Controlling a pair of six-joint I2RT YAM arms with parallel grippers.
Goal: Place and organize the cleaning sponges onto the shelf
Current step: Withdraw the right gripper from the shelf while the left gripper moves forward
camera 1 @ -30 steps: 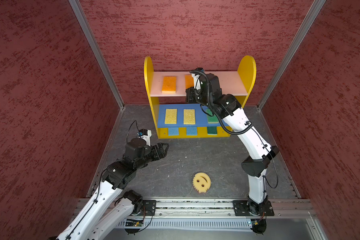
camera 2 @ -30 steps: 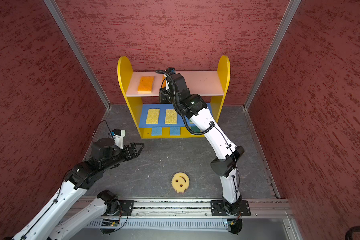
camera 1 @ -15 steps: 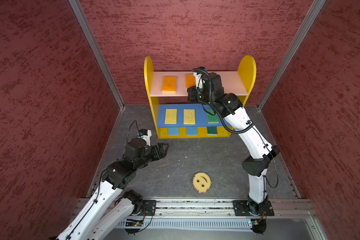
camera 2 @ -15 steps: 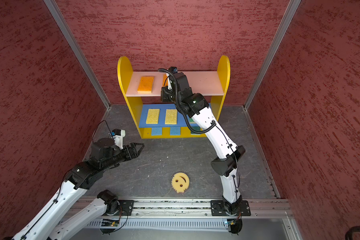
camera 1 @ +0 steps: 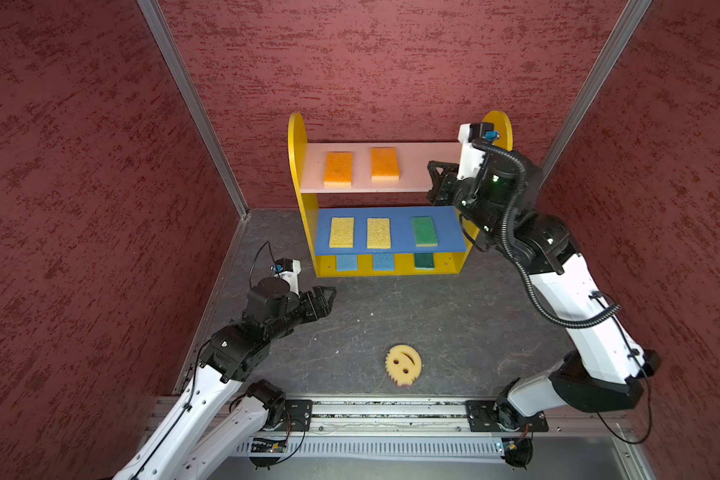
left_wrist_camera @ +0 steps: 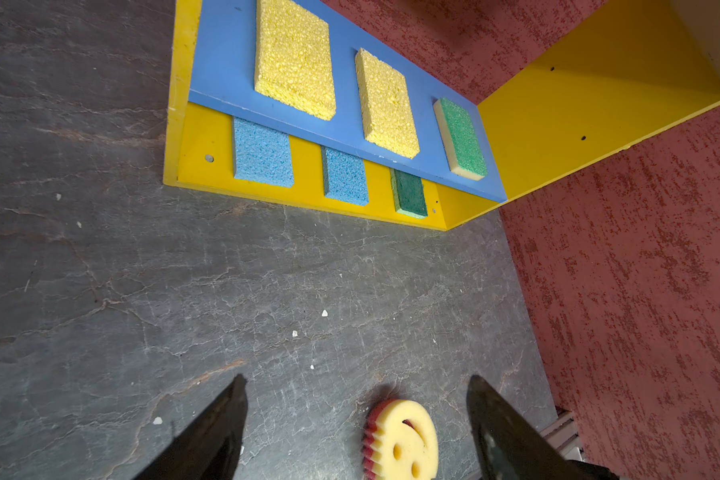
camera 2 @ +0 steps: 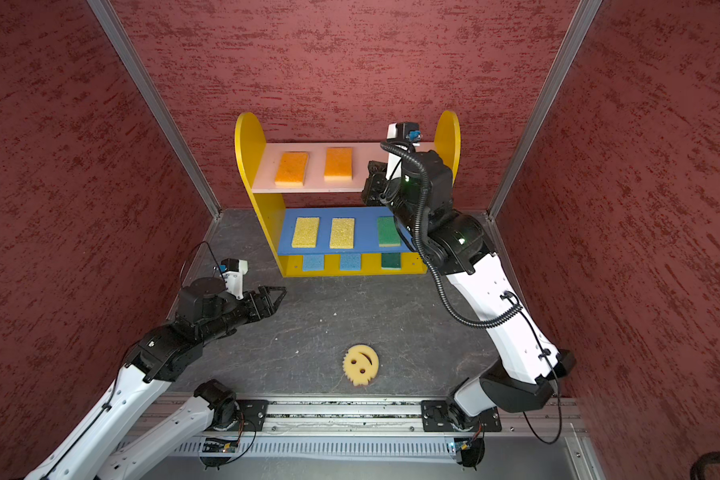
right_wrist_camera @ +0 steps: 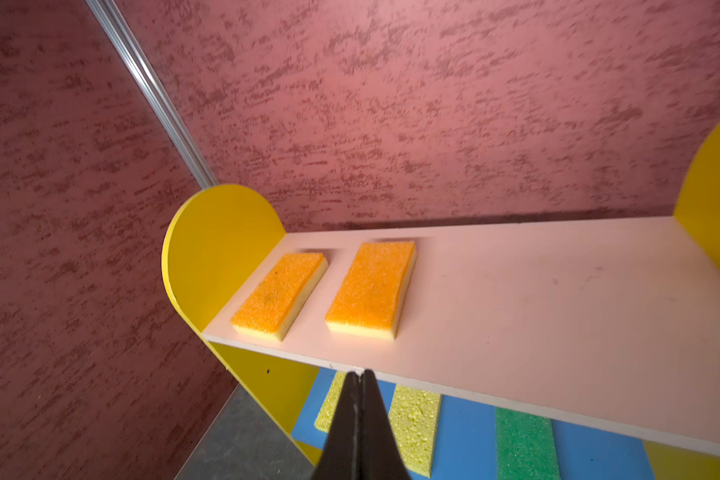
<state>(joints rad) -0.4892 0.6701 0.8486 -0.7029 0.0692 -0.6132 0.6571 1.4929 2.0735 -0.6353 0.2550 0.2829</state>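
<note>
Sponges numbered 9, and 8 of them already lay flat on the shelf (camera 1: 297, 166). Its pink top board (camera 1: 412, 174) held 2 orange sponges (camera 1: 339, 168) side by side toward one end, with the other end bare. The blue middle board (camera 1: 400, 237) held 2 yellow sponges (camera 1: 341, 232) and 1 green sponge (camera 1: 424, 230) in a row. The yellow base (camera 1: 447, 264) held 2 blue sponges (camera 1: 346, 262) and 1 darker green sponge (camera 1: 424, 260), partly hidden under the board above. Only the smiley sponge (camera 1: 403, 365) was left on the dark tabletop (camera 1: 391, 316), well apart from the shelf and face up; the left wrist view showed its pink underside at the toothed rim. The step in hand looked like fetching this last piece. The left gripper (left_wrist_camera: 356, 377) was spread wide and empty, well above the tabletop between shelf and smiley sponge, which appeared ahead of its fingers, untouched. The right gripper (right_wrist_camera: 359, 376) was clenched on nothing, its tip at the front edge of the pink top board near the bare end; whether it touched the board could not be told. The next move probably called for an open claw to come down over the smiley sponge, pinch it across its rim without crushing the soft foam, and carry it to the bare end of the pink top board, the only tier with fewer than 3. If the left arm made that delivery, the right arm would likely have to clear the spot first.
</note>
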